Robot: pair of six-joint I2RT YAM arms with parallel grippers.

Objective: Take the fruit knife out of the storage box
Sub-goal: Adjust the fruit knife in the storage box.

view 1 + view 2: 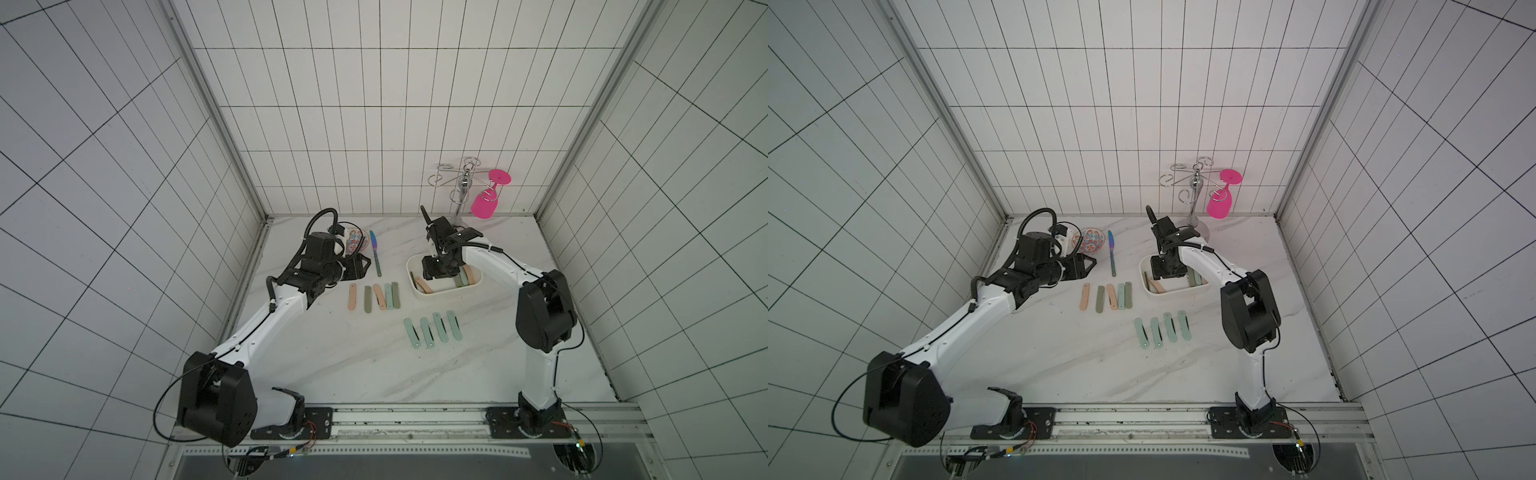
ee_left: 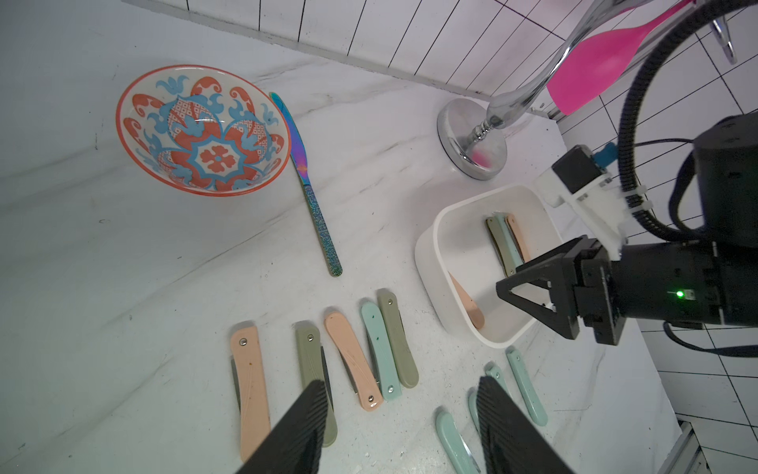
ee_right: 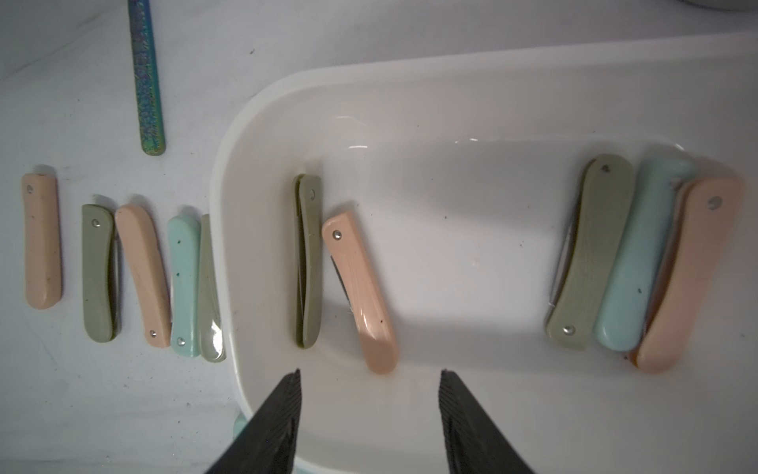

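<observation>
Marble-patterned white table [image 1: 332, 365], enclosed by gridded white tile walls [image 1: 374, 104]; left pincer [image 2: 400, 383] and right pincer [image 3: 369, 371], over storage box [image 3: 451, 67], both spread, empty.

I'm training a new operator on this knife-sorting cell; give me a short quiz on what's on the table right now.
1. True or false: the right gripper hangs over the white storage box, fingers apart and empty.
2. How many mint folding knives form the row nearest the robot's bases?
3. What lies beside the patterned bowl? A) rainbow table knife B) spoon C) fork
Key: 1 true; 2 four; 3 A.
</observation>
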